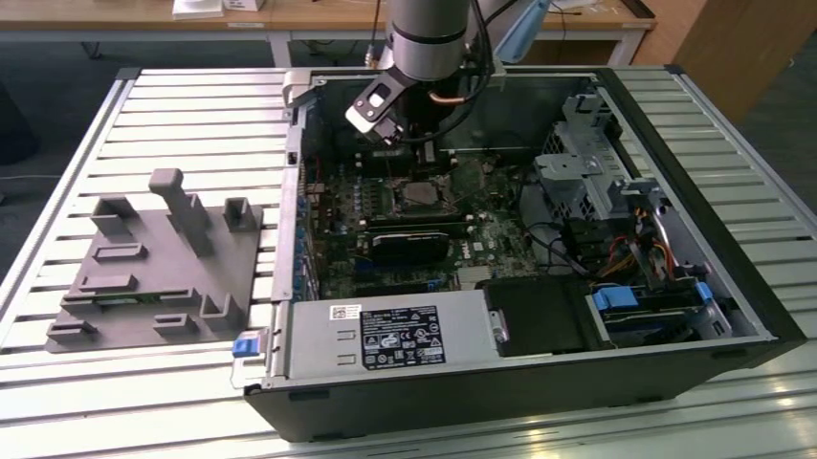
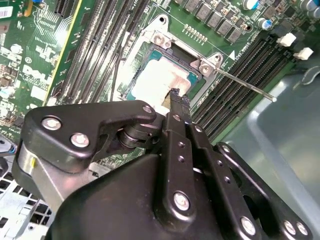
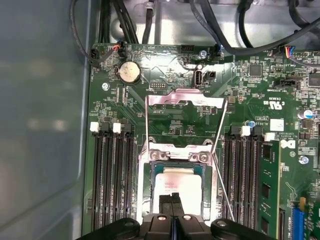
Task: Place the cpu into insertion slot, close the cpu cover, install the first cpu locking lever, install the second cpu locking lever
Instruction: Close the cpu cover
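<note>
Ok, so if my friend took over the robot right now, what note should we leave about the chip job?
Gripper: fingers shut, tips right over the cpu; I cannot tell if they touch it.
Cpu: lies flat in the insertion slot.
Cpu cover: tipped up, open.
Locking lever: one thin rod sticks out free, not latched.
Done: cpu is in the slot.
Not yet done: cover closed, both levers installed.

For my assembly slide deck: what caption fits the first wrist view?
Shut claw poised over the cpu lying in the insertion slot, memory slots on either side.
</note>
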Controlling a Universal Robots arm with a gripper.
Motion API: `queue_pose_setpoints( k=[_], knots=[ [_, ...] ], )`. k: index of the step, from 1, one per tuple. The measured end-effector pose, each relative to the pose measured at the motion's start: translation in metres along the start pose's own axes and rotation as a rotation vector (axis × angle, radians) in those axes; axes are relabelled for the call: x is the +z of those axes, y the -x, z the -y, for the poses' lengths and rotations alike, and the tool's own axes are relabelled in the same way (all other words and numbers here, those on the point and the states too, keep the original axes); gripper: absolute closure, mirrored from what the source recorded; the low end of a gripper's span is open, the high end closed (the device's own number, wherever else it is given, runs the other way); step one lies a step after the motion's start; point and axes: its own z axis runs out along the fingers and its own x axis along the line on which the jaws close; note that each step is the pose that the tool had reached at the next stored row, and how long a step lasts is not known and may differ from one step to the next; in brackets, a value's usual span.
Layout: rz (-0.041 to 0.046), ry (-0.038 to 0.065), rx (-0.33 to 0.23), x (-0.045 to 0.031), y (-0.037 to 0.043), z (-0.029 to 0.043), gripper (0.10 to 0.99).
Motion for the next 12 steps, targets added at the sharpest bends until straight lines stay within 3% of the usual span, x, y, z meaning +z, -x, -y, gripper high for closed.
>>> queue_pose_setpoints(
  k=[12],
  knots=[
    [-0.0001,-0.006,0.000,-0.0174,-0.0005,-0.0008,0.973]
  ],
)
